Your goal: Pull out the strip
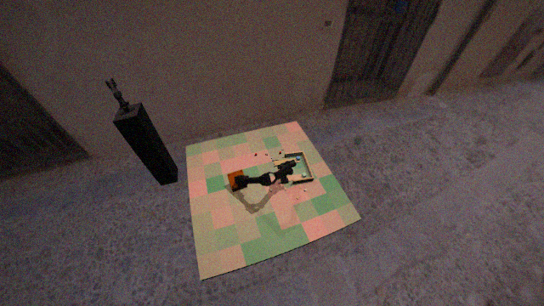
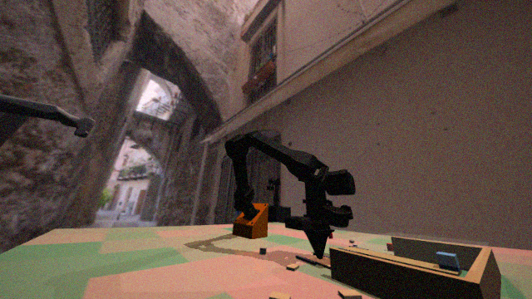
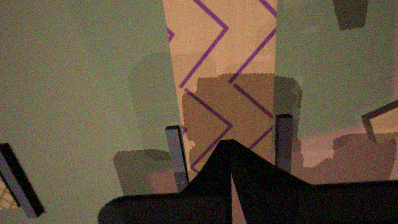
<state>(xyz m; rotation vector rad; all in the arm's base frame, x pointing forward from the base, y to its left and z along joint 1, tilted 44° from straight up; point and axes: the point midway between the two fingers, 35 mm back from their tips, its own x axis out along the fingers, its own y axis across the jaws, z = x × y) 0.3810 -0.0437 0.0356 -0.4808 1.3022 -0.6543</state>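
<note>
The hand (image 1: 285,181) (image 2: 319,254) (image 3: 227,146) is clenched, with nothing between its fingertips. It points down over the zigzag strip (image 3: 225,50), between two upright tabs (image 3: 175,150) (image 3: 284,142). The tray (image 1: 310,167) (image 2: 374,270) rests on the bench (image 1: 276,251) (image 2: 137,274). Inside it stands a blue block (image 1: 298,158) (image 2: 447,261). No label is legible; the labelled cube cannot be identified.
</note>
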